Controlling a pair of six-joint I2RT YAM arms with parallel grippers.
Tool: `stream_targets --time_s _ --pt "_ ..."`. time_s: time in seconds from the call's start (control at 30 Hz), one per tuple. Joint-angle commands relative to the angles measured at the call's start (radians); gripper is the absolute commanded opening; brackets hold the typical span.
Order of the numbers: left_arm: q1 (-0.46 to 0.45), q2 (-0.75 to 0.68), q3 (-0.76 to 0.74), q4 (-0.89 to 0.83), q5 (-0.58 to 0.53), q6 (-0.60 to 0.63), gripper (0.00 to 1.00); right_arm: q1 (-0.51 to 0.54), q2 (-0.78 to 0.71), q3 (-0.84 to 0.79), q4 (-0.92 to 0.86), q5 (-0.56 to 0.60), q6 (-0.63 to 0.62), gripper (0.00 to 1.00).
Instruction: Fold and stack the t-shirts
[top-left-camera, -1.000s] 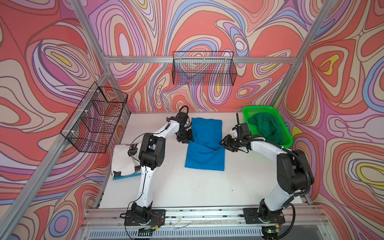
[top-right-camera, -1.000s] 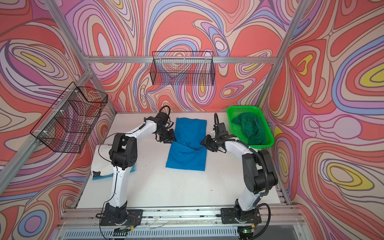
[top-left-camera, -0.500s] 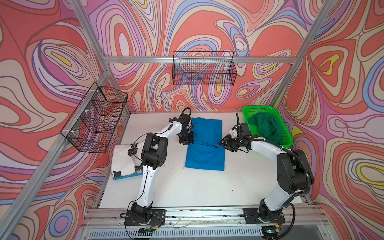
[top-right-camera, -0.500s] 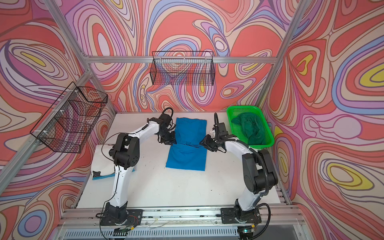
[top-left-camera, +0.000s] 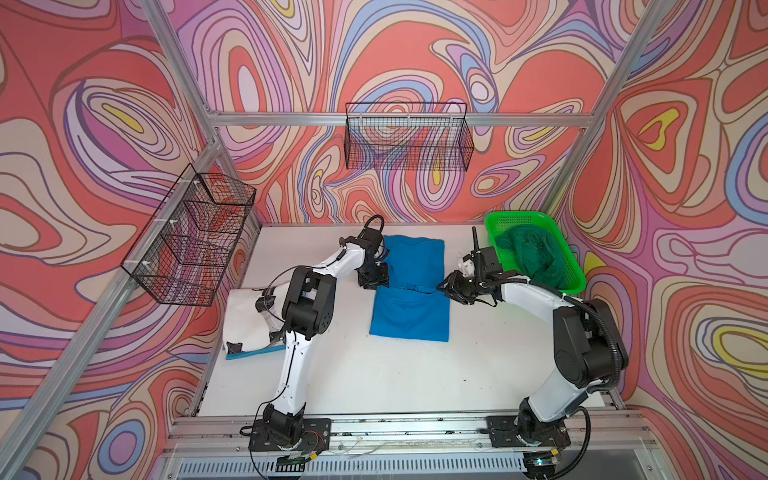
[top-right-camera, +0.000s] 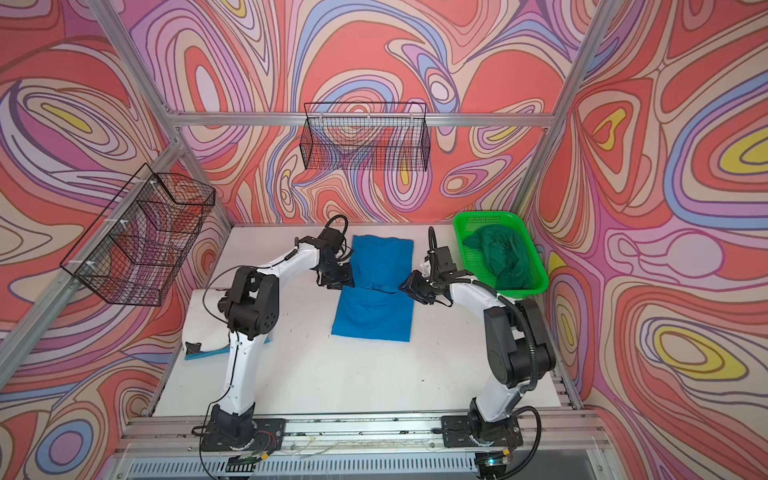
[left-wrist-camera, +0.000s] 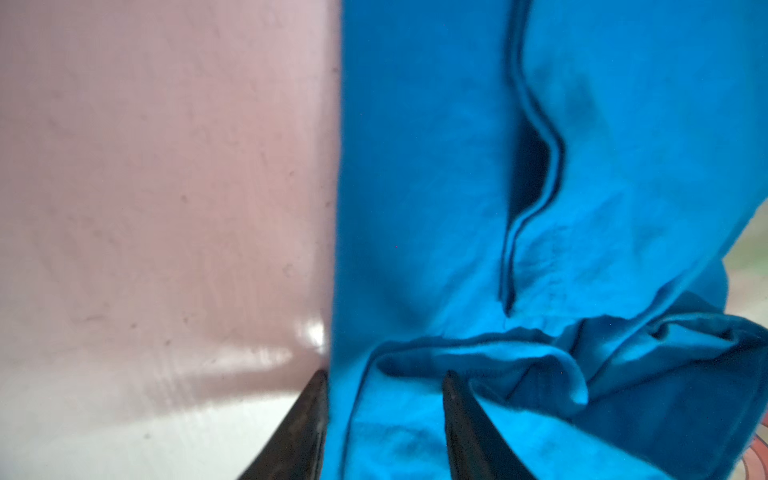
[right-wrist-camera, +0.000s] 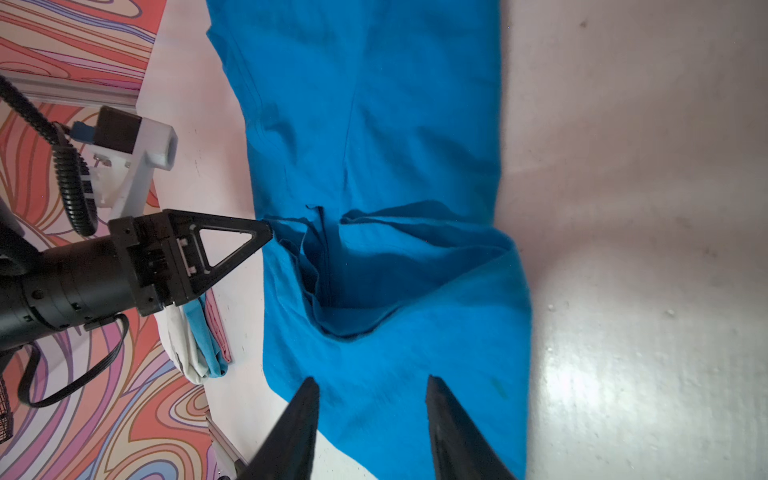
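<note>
The blue shirt (top-left-camera: 409, 307) (top-right-camera: 374, 309) lies flat on the table (top-left-camera: 374, 374) (top-right-camera: 353, 374) at the centre of both top views. Its length runs toward the back wall, and a bunched crease crosses its middle. The left gripper (top-left-camera: 376, 277) (top-right-camera: 338, 279) sits at the crease's left end and the right gripper (top-left-camera: 446, 287) (top-right-camera: 409, 287) at its right end, the left one low at the cloth and the right one higher above it.

In the left wrist view the left gripper (left-wrist-camera: 384, 386) has its jaws parted. One finger (left-wrist-camera: 313, 415) is over bare table just beside the shirt's edge and the other is over the cloth, with nothing pinched. In the right wrist view the right gripper (right-wrist-camera: 372, 390) is likewise released, its fingers (right-wrist-camera: 305, 415) spread above flat blue cloth. At mid-left of that frame the left gripper's tip is at the bunched edge.

Little differs from a second ago. The shirt keeps the same outline, but the crease has straightened, and both grippers stay at the crease's ends. Only the left arm has edged slightly rightward in the top views, its gripper now a little lower.

The green shirt (top-left-camera: 532, 253) (top-right-camera: 503, 257) lies crumpled in the basket (top-left-camera: 536, 216) (top-right-camera: 486, 217) at the table's upper right. At the table's left edge the white shirt (top-left-camera: 245, 316) (top-right-camera: 203, 328) rests folded on the pale blue shirt (top-left-camera: 253, 354) (top-right-camera: 203, 355), partly behind the left arm.
</note>
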Motion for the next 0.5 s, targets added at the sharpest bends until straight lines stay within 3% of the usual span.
stream_targets --time_s 0.0,0.47 --pt "-0.007 -0.023 -0.014 0.002 0.013 0.017 0.41 -0.005 -0.017 -0.017 0.015 -0.005 -0.009 0.45" --pt "-0.007 -0.103 -0.071 0.043 -0.084 0.011 0.42 -0.005 -0.017 -0.024 0.023 -0.015 -0.01 0.44"
